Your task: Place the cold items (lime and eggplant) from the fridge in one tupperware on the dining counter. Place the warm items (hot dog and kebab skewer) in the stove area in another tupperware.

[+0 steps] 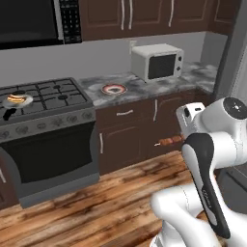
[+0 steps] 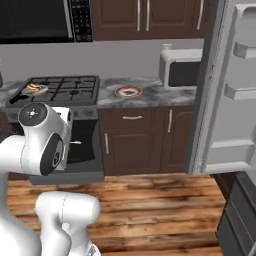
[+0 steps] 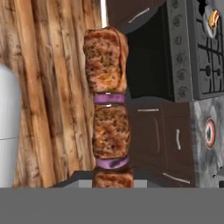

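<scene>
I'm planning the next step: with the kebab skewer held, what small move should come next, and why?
Probably carry it onward toward a tupperware. The end effector is shut on the kebab skewer, held above the wood floor, clear of the stove; the hot dog is still in its pan there.

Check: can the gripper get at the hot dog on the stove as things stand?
Probably not. The gripper is shut on the kebab skewer, so it has no free jaws, and the hot dog sits in a pan at the stove's far left, well away from the hand.
</scene>
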